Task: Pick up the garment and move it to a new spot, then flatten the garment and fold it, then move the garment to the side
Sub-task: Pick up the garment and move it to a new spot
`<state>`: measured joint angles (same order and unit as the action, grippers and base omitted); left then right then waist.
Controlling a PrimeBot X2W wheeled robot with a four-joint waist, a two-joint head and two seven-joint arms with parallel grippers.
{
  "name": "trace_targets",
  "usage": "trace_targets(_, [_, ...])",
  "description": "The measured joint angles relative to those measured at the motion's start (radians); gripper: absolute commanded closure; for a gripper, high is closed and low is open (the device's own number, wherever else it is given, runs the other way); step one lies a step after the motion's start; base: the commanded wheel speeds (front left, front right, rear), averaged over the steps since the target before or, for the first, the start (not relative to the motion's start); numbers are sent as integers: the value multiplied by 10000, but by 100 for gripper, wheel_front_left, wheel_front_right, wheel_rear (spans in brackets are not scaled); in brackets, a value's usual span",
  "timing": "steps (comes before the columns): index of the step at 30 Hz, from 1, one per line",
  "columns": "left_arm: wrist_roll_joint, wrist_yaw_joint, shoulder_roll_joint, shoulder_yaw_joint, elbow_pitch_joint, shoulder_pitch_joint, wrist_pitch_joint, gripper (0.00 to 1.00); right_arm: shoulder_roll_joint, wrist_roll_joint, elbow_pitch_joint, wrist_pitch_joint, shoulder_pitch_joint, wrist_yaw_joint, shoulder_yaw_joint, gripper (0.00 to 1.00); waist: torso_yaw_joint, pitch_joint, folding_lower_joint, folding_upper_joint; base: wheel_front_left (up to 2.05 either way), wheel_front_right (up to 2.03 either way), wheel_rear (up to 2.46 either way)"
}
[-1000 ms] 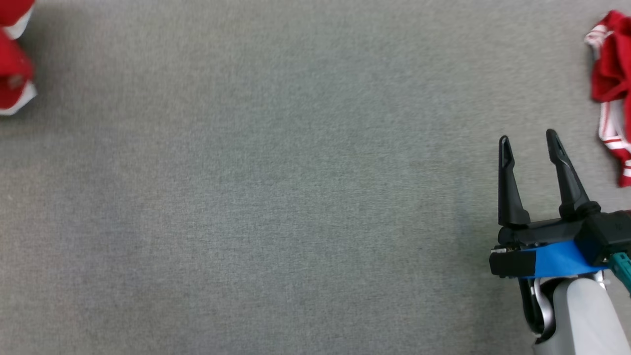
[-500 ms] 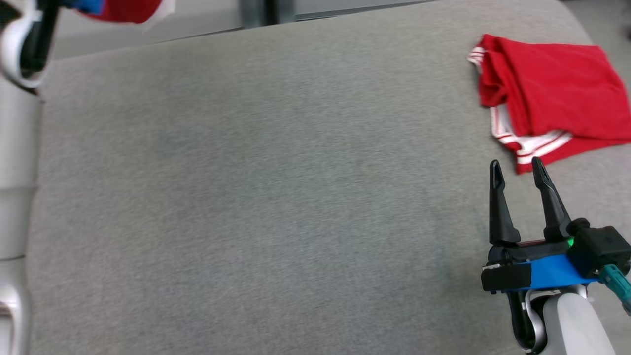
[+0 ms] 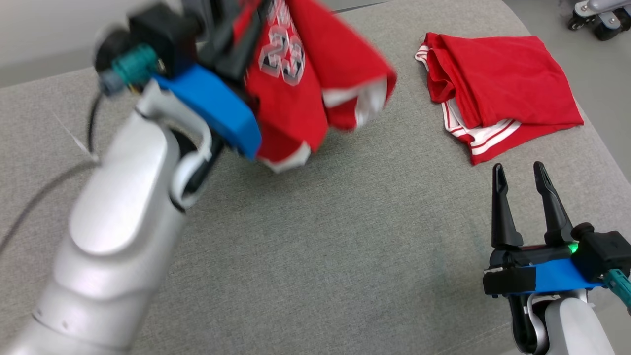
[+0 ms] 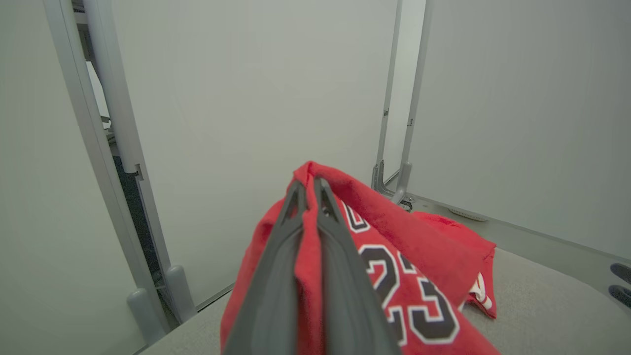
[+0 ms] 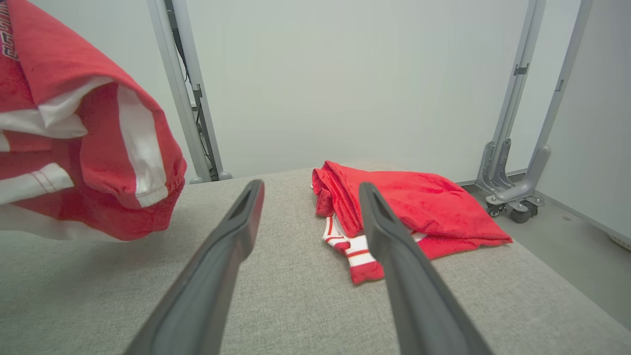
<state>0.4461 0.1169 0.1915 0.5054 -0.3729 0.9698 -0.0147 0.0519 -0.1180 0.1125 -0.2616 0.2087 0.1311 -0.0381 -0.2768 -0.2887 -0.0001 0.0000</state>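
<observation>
Red 23 jersey [image 3: 291,106] is held bunched above the grey padded table [image 3: 320,256], clamped in the left gripper [image 4: 309,186], right gripper [image 3: 520,173] spread empty; fabric is judged light and limp, best taken at hem corners.

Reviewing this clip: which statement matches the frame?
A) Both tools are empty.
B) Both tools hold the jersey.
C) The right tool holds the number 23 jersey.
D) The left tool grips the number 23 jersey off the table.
D: the left tool is shut on the red jersey, hanging above the grey table; the right tool stands open and empty.
</observation>
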Motion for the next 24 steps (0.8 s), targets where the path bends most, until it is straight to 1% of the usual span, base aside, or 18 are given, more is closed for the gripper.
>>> trace_targets(5, [230,-211,-272,330,90,-1658,336,100,-2,2,-23,0,-127,0,-105,0,183,74,0,0,0,0,0])
trace_targets(9, [290,-330,-318,709,42,-2987,483,100,-4,17,-2,0,-178,-2,-71,0,358,112,0,0,0,0,0])
trace_targets(13, [341,-447,-320,959,-50,-3974,665,100,-4,73,33,0,-185,0,-107,0,535,146,1,0,0,0,0])
trace_targets(15, [366,-543,-336,976,-71,-4281,880,0,-6,150,88,0,-188,0,-105,0,630,180,1,0,0,0,0])
trace_targets(19, [276,-740,-314,802,48,-4383,1659,0,-6,215,163,0,-209,0,-71,0,799,333,1,0,0,0,0])
trace_targets(24, [65,-1175,-71,311,230,-4504,2479,0,-8,328,272,0,-328,0,-61,0,1017,636,0,0,0,0,0])
